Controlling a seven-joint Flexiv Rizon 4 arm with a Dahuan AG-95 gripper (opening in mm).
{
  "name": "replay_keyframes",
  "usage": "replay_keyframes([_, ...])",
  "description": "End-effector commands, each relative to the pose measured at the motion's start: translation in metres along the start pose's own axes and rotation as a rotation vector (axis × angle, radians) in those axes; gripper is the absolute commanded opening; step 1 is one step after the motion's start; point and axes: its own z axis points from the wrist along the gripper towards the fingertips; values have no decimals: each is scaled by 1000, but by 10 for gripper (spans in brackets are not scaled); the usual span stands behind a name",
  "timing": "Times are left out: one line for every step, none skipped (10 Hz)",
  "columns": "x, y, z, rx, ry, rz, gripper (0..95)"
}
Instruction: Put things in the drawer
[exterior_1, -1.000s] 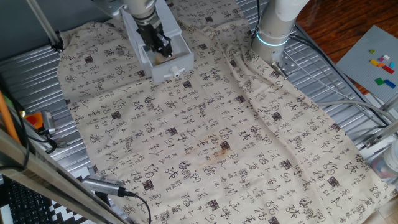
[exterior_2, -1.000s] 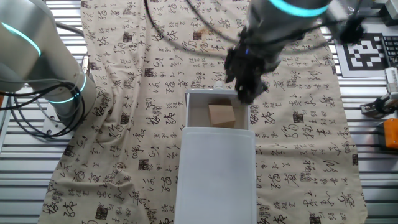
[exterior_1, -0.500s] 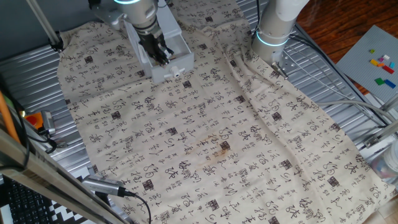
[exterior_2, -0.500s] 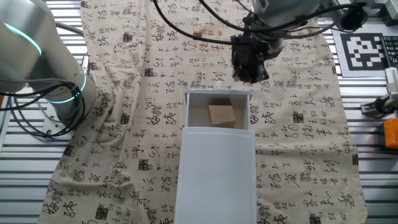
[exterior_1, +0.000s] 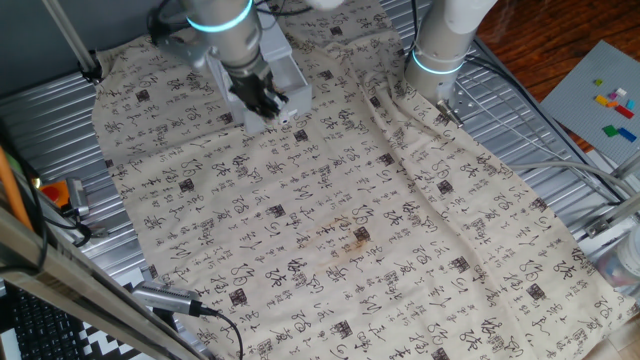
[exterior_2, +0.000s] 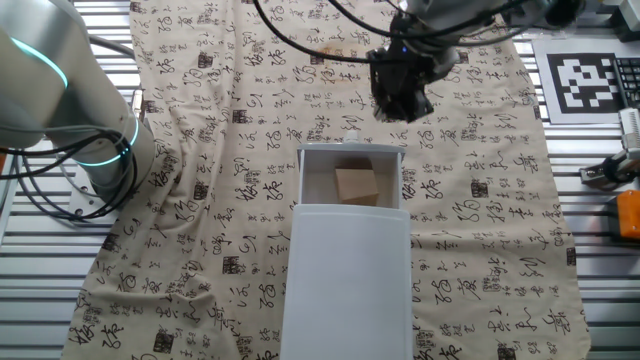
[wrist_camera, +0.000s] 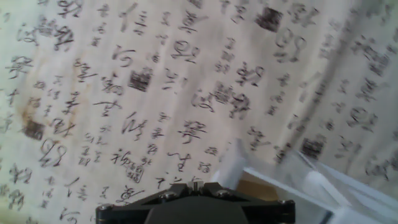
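The white drawer stands on the patterned cloth with its tray slid out. The light-tan wooden cube lies inside the tray. The round knob shows at the tray's front. My gripper is shut and empty, hovering above the cloth just beyond the tray's front and to its right side, apart from the cube. In one fixed view the gripper and arm cover most of the drawer, and the cube is hidden. The hand view shows the gripper over cloth, with the tray's corner at lower right.
A second arm's base stands at the cloth's edge, also in one fixed view. An orange-brown stain marks the cloth's middle. Cables hang above the gripper. A black-and-white marker and a grey baseplate lie off the cloth.
My gripper has moved away past the tray's front face. The cube stays in the tray.
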Motion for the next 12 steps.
replay_keyframes([-2,9,8,-21,48,30,0])
replay_keyframes([0,11,14,-22,50,22,0])
replay_keyframes([4,11,20,-27,54,15,0])
replay_keyframes([6,12,24,-29,60,17,0])
replay_keyframes([9,12,27,-42,81,10,0])
replay_keyframes([13,12,30,-46,90,5,0])
replay_keyframes([17,12,33,-49,87,7,0])
replay_keyframes([20,12,36,-49,85,10,0])
replay_keyframes([23,12,38,-49,84,14,0])
replay_keyframes([24,12,39,-51,85,15,0])
replay_keyframes([24,12,40,-54,84,20,0])
replay_keyframes([25,12,40,-55,84,23,0])
